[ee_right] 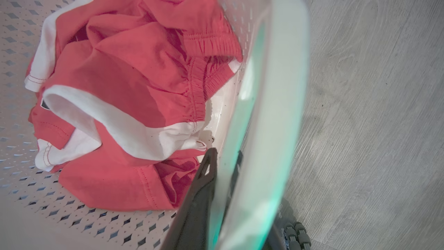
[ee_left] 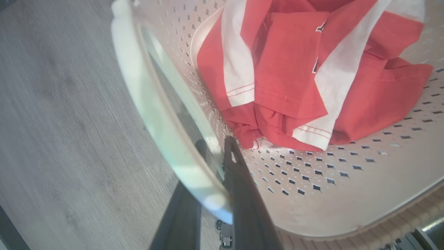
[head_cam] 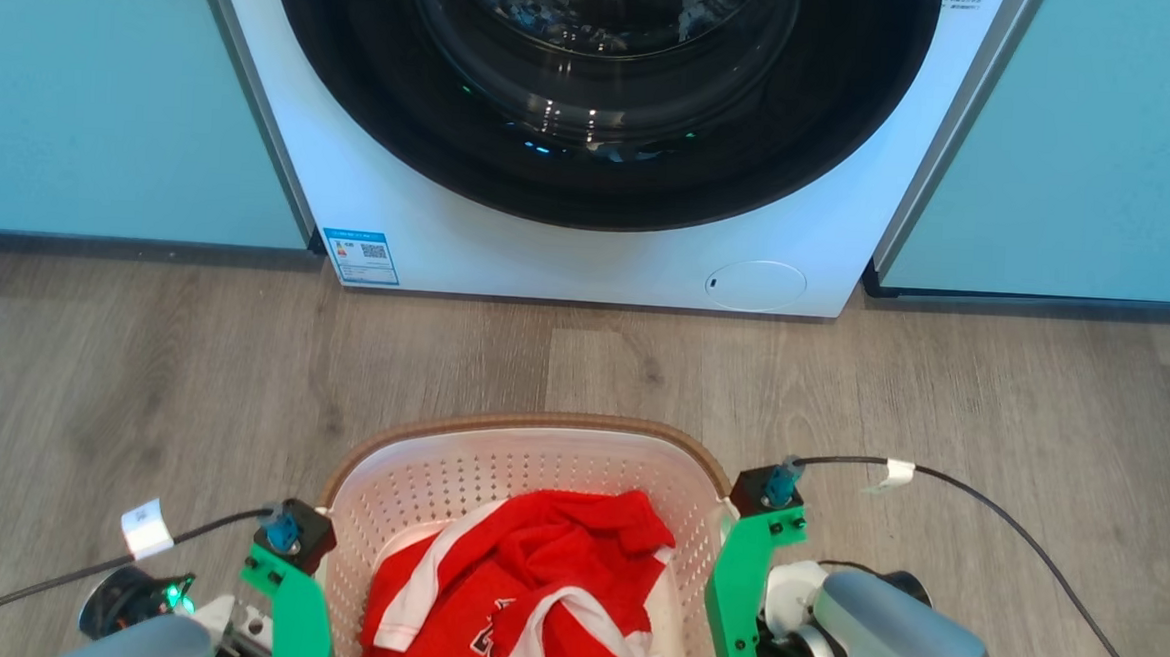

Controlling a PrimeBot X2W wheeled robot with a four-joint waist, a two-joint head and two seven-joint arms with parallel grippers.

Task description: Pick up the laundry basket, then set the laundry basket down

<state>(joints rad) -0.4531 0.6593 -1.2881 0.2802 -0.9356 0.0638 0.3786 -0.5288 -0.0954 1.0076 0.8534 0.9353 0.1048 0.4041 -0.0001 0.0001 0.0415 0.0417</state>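
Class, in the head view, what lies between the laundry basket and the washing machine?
Nothing stands there: in the head view, a bare stretch of grey wood-look floor separates the laundry basket from the washing machine.

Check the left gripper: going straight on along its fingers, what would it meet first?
The left gripper straddles the handle of the basket with its jaws; pushed on, its inner finger would likely meet the basket's side wall first, though depth is unclear.

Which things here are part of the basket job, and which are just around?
In the job: laundry basket, left gripper, right gripper.
Just around: red and white clothes in the basket, washing machine, teal cabinets.
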